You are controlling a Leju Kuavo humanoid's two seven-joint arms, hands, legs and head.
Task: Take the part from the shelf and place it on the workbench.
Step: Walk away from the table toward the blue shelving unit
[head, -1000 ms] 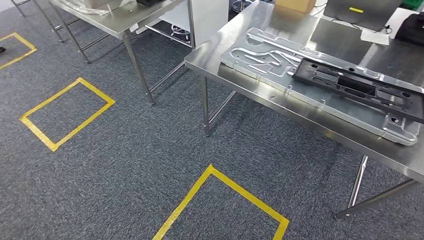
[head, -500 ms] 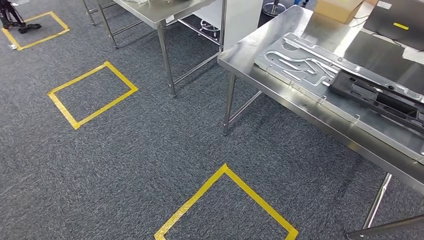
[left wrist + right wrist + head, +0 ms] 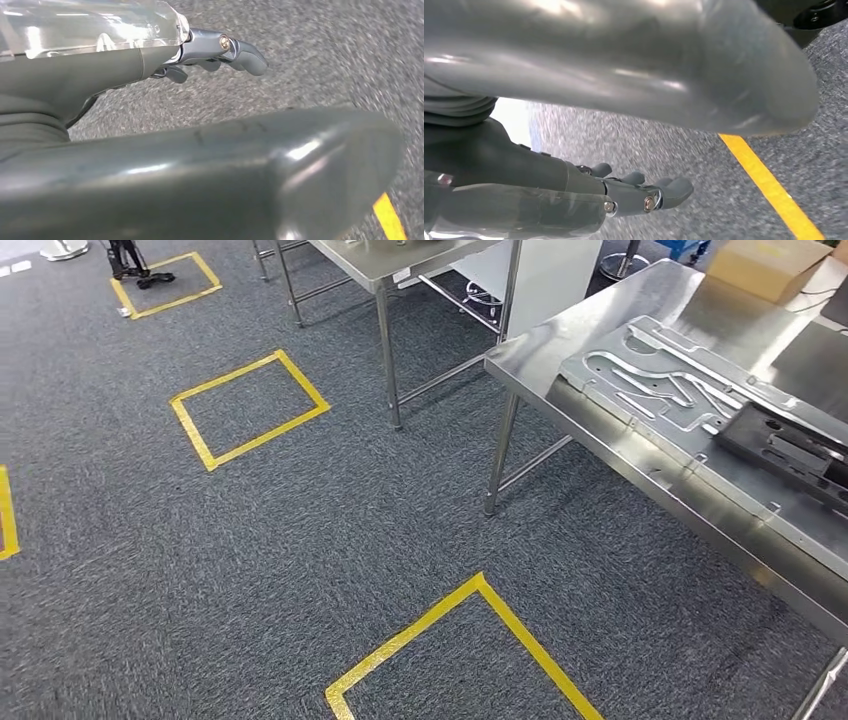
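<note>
On the steel surface (image 3: 560, 390) at right we see the part (image 3: 790, 452), a flat black frame with cutouts, lying on a grooved silver plate (image 3: 650, 380). Our left hand (image 3: 200, 52) and right hand (image 3: 624, 192) hang over carpet (image 3: 300, 540), fingers apart, holding nothing.

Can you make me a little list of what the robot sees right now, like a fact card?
floor: grey carpet with yellow tape squares
workbench: shiny steel, on the right
on the workbench: silver grooved plate, black part lying on it, cardboard box behind
second table: farther back
left hand: holds nothing, above the carpet
right hand: holds nothing, above the carpet
</note>
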